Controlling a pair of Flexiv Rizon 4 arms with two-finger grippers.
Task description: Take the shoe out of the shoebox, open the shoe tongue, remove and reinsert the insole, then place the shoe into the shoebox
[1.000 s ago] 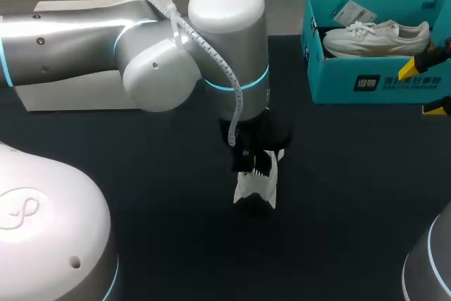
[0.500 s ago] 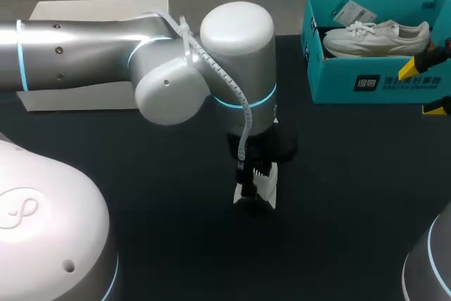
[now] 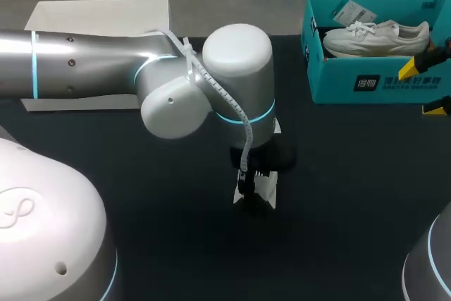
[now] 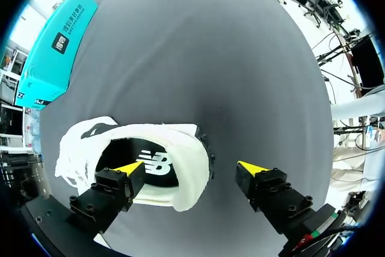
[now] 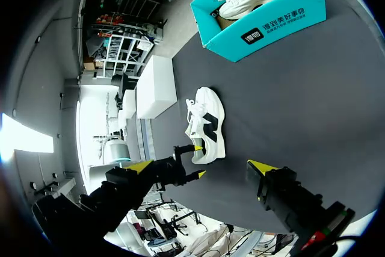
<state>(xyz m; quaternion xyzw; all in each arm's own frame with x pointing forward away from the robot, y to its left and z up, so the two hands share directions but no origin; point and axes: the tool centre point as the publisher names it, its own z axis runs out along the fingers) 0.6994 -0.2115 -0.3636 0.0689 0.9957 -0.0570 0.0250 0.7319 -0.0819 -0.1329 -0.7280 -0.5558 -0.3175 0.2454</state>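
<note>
Shoe [image 5: 207,126] is a white sneaker with a black side logo, sitting on the black table [image 3: 141,174], well apart from the teal shoebox [image 3: 380,82]. Left gripper [image 4: 191,167] gapes astride its heel collar [image 4: 194,176]; right gripper [image 5: 201,165] is spread, empty. Probably light and squishy, so I'd pinch that collar.

Matt dark table [image 3: 338,195], glossy grey-white left arm [image 3: 91,61], teal cardboard shoebox [image 3: 331,79], soft white cloth shoe [image 4: 180,170]

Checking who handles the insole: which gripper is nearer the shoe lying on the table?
Left. The left gripper straddles the heel of the shoe, one finger inside; the right gripper hangs by the shoebox.
</note>
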